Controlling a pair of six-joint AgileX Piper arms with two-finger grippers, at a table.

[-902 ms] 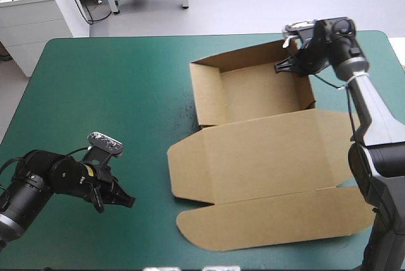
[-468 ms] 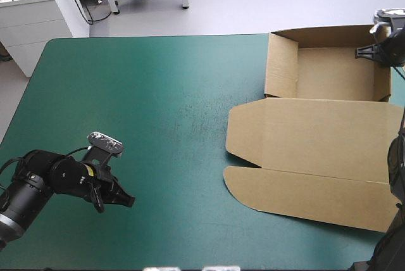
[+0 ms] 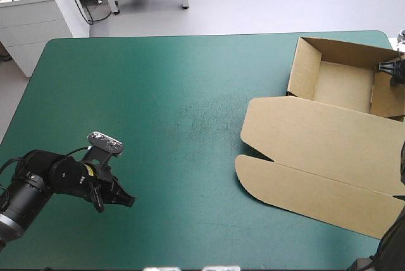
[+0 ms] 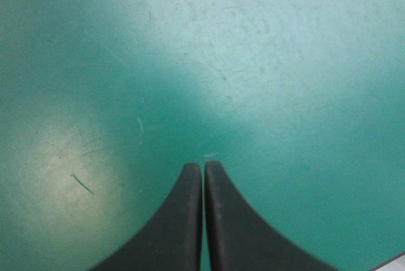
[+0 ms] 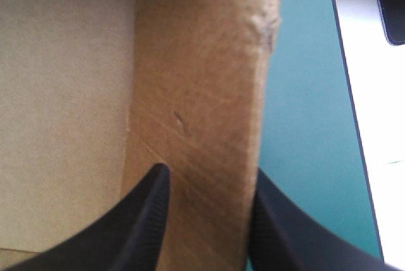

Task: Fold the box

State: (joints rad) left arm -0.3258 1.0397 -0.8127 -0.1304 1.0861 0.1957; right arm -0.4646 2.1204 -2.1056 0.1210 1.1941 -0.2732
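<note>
My left gripper sits low over the teal-green cover at the near-left, fingers pressed together, well apart from the box. The box lies at the table's right side, with the walled tray at the far-right corner and the lid flat toward the near edge. My right gripper straddles the tray's right wall. Step in hand, as I judge it: repositioning the tray. The next move calls for a firm pinch and a stop short of the right edge. Since the earlier frame the box has moved right and turned; the left gripper is unchanged.

Matt cardbd box, corner dented; cover smooth, lightly scuffed.
</note>
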